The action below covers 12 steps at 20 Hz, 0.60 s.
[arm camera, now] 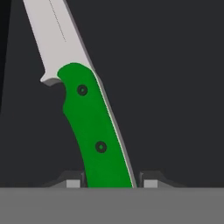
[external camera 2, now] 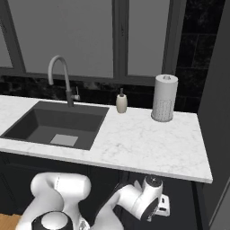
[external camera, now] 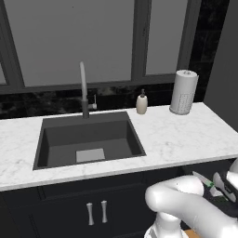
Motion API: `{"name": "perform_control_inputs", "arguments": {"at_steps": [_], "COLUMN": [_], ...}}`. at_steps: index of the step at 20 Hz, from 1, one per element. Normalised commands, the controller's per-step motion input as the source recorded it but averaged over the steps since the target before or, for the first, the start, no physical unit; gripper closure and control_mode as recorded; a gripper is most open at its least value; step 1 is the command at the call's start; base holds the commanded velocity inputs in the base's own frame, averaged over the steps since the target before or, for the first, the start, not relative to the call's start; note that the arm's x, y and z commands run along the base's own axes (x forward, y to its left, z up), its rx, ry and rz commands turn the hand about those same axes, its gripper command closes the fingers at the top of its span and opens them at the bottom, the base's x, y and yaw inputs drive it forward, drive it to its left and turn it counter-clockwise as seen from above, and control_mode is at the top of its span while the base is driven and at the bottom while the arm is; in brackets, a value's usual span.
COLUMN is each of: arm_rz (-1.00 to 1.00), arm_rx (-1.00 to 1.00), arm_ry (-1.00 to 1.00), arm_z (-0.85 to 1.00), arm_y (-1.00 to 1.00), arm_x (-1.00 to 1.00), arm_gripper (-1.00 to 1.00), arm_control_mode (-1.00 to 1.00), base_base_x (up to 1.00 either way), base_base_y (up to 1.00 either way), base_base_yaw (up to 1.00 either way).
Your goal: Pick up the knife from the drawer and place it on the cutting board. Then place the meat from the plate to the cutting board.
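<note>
The knife [arm camera: 100, 131] lies on the black floor of the drawer [arm camera: 175, 87], green handle toward me and silver blade pointing away. My gripper [arm camera: 111, 183] is shut on the handle's near end, one fingertip [arm camera: 74, 182] pressed against each side. In the left base view the gripper [external camera: 218, 186] reaches low under the counter's right end, with a bit of the knife's green [external camera: 210, 185] showing beside it. The right base view shows the hand [external camera 2: 161, 204] down in the open drawer [external camera 2: 182, 197]. The cutting board, the meat and the plate are out of view.
The marble counter [external camera: 186, 139] overhangs the drawer closely. A dark sink [external camera: 88, 139] with a tall faucet [external camera: 83, 90] is at the left. A soap bottle [external camera: 142, 103] and a paper towel roll [external camera: 183, 92] stand at the back. Cabinet doors with silver handles [external camera: 96, 213] are below the sink.
</note>
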Motion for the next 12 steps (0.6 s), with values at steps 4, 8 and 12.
{"name": "perform_control_inputs", "arguments": {"at_steps": [4,8,12], "arm_rz": [0.01,0.05,0.05], "arm_rx": [0.0,0.0,0.0], "arm_ry": [0.0,-0.02,-0.13], "arm_z": [0.78,0.62,0.54], "arm_y": [-0.07,0.0,0.13], "arm_x": [-0.57,-0.34,-0.12], "arm_gripper": [1.0,1.0,1.0], "arm_control_mode": [-1.0,-1.0,-1.0], "base_base_x": [0.0,0.0,0.0], "base_base_y": [0.0,0.0,0.0], "base_base_yaw": [0.0,0.0,0.0]}}
